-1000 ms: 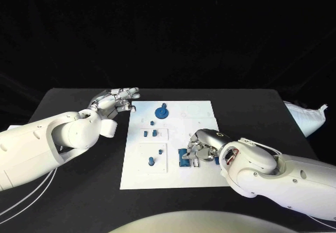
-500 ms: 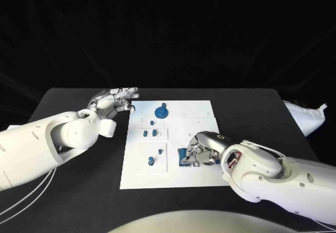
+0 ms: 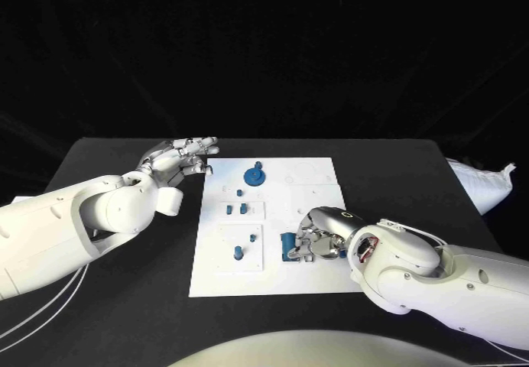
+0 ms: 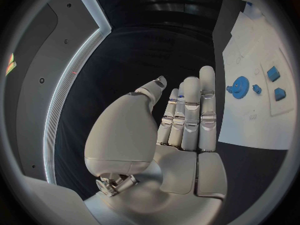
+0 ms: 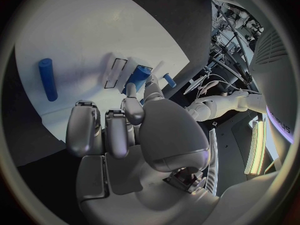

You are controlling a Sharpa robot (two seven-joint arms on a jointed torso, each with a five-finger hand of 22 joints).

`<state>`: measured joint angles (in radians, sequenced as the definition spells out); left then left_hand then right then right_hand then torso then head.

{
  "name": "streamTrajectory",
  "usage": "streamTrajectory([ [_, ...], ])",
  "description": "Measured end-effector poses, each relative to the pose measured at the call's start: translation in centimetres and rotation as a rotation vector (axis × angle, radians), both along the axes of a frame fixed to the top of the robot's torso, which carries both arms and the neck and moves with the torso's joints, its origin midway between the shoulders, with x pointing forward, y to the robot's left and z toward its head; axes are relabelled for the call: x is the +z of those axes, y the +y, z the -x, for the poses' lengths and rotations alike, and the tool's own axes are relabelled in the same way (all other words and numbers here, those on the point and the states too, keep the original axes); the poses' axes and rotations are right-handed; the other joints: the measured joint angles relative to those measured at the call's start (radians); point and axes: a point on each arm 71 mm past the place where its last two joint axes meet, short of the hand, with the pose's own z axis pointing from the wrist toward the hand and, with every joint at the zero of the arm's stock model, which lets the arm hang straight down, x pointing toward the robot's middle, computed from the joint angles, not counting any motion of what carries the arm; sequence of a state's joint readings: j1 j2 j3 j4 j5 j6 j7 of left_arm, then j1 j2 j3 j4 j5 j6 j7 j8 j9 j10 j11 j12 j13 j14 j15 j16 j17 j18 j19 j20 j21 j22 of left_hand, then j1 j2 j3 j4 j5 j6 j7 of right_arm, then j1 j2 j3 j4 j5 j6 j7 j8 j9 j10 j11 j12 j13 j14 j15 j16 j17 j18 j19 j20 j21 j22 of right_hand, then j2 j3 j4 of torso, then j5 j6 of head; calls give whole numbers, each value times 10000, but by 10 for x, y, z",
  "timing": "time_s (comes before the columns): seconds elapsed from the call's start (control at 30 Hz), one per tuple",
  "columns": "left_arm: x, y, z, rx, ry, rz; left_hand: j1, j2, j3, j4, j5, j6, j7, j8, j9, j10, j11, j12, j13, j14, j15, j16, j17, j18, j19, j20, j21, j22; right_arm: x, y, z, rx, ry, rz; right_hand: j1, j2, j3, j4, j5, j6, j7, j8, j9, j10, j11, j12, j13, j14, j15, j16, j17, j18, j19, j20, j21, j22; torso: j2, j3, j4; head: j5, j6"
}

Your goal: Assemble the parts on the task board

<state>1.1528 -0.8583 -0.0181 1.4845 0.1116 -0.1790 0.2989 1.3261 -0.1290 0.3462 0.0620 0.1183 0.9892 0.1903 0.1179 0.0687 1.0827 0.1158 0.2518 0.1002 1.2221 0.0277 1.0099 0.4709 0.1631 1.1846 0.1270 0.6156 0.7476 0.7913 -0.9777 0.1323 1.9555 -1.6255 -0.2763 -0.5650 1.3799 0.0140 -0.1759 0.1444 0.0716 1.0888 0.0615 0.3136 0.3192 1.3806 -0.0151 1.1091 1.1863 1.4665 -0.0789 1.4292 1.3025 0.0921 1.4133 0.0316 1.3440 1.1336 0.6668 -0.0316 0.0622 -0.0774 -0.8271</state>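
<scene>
The white task board (image 3: 276,275) lies mid-table. On it are a blue gear with a peg (image 3: 254,178), two small blue pieces (image 3: 235,209) and two more (image 3: 244,247) in square recesses. My right hand (image 3: 321,235) is curled at the board's right side, its fingers resting against a blue part (image 3: 291,245). In the right wrist view that blue part (image 5: 139,77) sits at my fingertips (image 5: 130,91), and a blue cylinder (image 5: 47,79) lies loose on the board. My left hand (image 3: 180,160) hovers by the board's far left corner with straight fingers and nothing in it, also flat in the left wrist view (image 4: 186,116).
A white bag (image 3: 485,183) lies at the table's right edge. Black table (image 3: 132,306) shows left of and in front of the board. The left wrist view shows the gear (image 4: 240,87) on the board (image 4: 250,130).
My right hand has moved only slightly by the blue part, which is still in the same place. The left hand has stayed put.
</scene>
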Motion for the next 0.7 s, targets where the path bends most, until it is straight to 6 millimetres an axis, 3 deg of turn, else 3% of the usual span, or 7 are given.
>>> streamTrajectory([
  [0.23, 0, 0, 0, -3, 1, 1, 0, 0, 0, 0, 0, 0, 0, 0, 0, 0, -1, 0, -1, 0, 0, 0, 0, 0, 0, 0, 0, 0, -1, 1, -2, -27, -97, 84, 82, 170, 69, -65, -22, 27, -27, 0, 34, 0, 0, 14, 222, 0, 1, 0, 15, 0, 10, -11, 0, 8, 0, 0, -8, 22, -19],
  [0.37, 0, 1, 0, 6, 2, -3, 0, 0, 0, 0, 0, 0, 0, 0, 0, 1, -1, 0, -1, 0, 0, 0, 1, 0, 0, 0, 0, 1, 0, -2, -1, -111, -163, 47, -77, 321, -35, 149, 223, 27, -28, -1, 56, -1, 0, 52, 336, 0, 1, 0, 15, 0, 10, -11, 0, 8, 1, 3, -16, 26, -20],
  [0.5, 0, 1, 0, 19, 4, -10, 0, 0, 0, 0, 0, 0, 0, 0, 0, 1, -1, 0, -2, 0, 0, 0, 1, 1, 0, 0, 0, 0, 3, -9, 1, -279, -161, -37, -380, 144, -187, 355, 496, -125, 24, -1, 54, 9, -10, -80, 180, 0, 0, 0, 14, 1, 10, -10, 0, 7, 1, 6, -25, 31, -12],
  [0.6, 0, 2, 0, 29, 8, -16, 0, 0, 0, 0, 0, 0, 0, 0, 0, 1, -1, 0, -2, 0, 0, 0, 1, 0, 0, 0, 0, 1, 6, -19, 3, -503, -57, -111, -386, 138, -191, 393, 686, -426, 112, -210, -33, 14, -13, -259, 108, 0, 0, -1, 14, 1, 10, -10, 0, -3, 0, 3, -30, 5, -9],
  [0.7, 0, 2, 0, 32, 12, -23, 0, 0, 0, 0, 0, 0, 0, 0, 0, 1, -1, 0, -2, 0, 0, 0, 1, 0, 0, 0, 0, 1, 8, -33, 4, -826, 115, -121, -59, 347, 72, 182, 836, -745, 307, -562, -214, -129, 132, -404, 78, 2, 16, -1, 48, 0, 10, -10, -1, -3, -5, 0, -32, -31, 10],
])
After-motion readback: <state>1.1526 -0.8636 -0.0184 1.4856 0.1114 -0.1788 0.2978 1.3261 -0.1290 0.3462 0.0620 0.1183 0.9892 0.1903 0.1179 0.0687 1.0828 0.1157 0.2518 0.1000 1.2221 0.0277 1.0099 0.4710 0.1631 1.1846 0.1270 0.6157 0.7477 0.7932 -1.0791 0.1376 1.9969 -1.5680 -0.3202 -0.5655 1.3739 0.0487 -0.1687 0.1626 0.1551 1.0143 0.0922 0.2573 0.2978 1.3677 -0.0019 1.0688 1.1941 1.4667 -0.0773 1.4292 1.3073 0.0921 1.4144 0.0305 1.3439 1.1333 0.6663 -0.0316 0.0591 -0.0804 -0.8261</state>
